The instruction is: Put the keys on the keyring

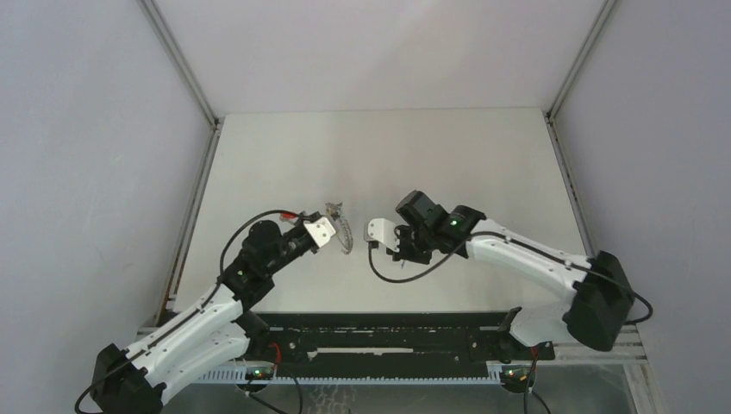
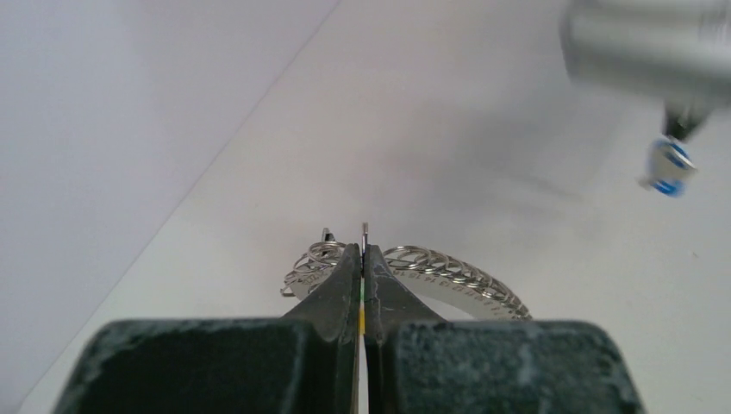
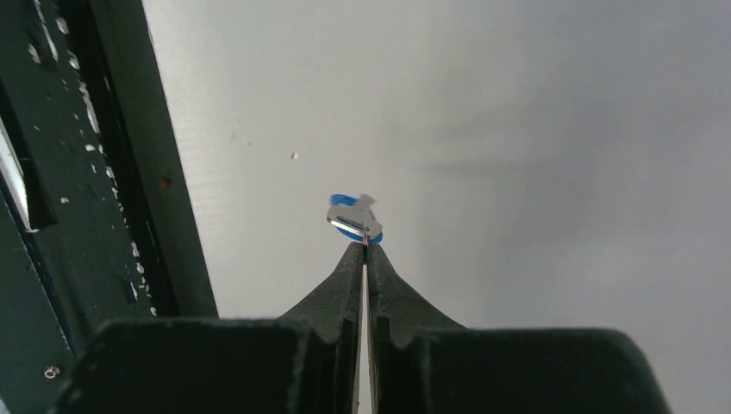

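The left hand (image 2: 364, 252) was clenched on the keyring (image 2: 365, 235). A thin metal edge stood up between its fingertips, and a sliver of yellow showed in the slit lower down. The silvery bead chain (image 2: 452, 276) spilled out on both sides of the tips, with a small bunch on the left and a longer curve sweeping right. Whether it lay on the desk (image 1: 388, 155) or hung over it could not be told.

The right hand (image 3: 365, 247) was clenched as well, pinching the blue-headed key (image 3: 353, 217) at the very tips of its fingers. The key stuck out beyond them, with a silvery part over the blue head. In the left wrist view this hand was a blur at the far right, and the key hung under its tips, well apart from the keyring.

From above, the two hands faced each other about mid-desk, left hand on the left and right hand on the right, near but not touching. The chain showed in the gap just beside the left hand. A black rail (image 3: 103, 172) ran along the near edge of the desk.
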`<state>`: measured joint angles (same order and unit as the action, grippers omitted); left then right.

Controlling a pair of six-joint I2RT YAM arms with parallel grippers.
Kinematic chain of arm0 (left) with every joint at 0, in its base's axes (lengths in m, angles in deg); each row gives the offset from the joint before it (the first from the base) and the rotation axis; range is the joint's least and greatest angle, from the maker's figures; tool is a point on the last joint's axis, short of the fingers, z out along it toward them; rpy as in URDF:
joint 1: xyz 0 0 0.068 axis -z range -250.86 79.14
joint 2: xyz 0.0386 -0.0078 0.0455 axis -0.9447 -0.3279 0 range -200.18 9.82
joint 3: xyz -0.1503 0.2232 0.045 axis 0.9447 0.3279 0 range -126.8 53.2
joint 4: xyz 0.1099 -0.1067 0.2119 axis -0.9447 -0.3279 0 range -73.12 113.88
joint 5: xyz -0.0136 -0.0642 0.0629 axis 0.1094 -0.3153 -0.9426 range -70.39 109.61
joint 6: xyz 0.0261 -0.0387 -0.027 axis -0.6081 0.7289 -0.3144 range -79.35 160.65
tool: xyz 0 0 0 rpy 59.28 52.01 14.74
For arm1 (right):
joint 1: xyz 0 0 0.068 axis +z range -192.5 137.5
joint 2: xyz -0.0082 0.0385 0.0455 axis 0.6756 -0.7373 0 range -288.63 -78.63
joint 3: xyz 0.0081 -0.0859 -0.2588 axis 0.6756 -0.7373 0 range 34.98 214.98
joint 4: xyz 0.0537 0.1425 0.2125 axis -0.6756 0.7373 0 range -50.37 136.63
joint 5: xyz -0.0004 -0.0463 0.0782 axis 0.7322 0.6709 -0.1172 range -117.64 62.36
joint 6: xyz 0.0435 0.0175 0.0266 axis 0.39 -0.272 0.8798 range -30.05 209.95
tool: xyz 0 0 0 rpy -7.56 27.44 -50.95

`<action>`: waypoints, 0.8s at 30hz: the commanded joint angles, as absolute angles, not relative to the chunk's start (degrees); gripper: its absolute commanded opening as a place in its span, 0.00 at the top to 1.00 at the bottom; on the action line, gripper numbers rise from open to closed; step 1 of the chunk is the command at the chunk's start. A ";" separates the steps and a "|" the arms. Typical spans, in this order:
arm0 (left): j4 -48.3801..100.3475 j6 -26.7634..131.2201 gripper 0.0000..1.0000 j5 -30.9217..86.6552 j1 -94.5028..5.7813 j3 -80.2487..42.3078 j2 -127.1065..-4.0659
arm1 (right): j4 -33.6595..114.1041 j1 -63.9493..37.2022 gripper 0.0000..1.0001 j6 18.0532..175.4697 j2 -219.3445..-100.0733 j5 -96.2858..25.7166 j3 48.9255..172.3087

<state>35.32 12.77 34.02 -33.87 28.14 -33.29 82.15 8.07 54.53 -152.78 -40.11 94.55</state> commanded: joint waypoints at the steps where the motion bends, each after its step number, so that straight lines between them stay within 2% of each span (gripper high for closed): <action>1: 43.07 16.65 1.00 21.88 -34.10 28.70 -30.78 | 85.96 7.68 1.00 57.47 -160.46 -36.13 97.08; 6: 45.36 18.09 1.00 19.22 -35.11 29.99 -29.51 | 86.06 6.52 1.00 57.12 -172.41 -35.71 101.01; 14: 46.50 18.15 1.00 17.41 -35.88 31.22 -27.72 | 82.76 4.95 1.00 54.84 -183.83 -38.78 107.43; 24: 46.54 18.24 1.00 17.49 -36.05 31.18 -27.95 | 80.73 4.61 0.98 54.19 -188.46 -40.35 110.64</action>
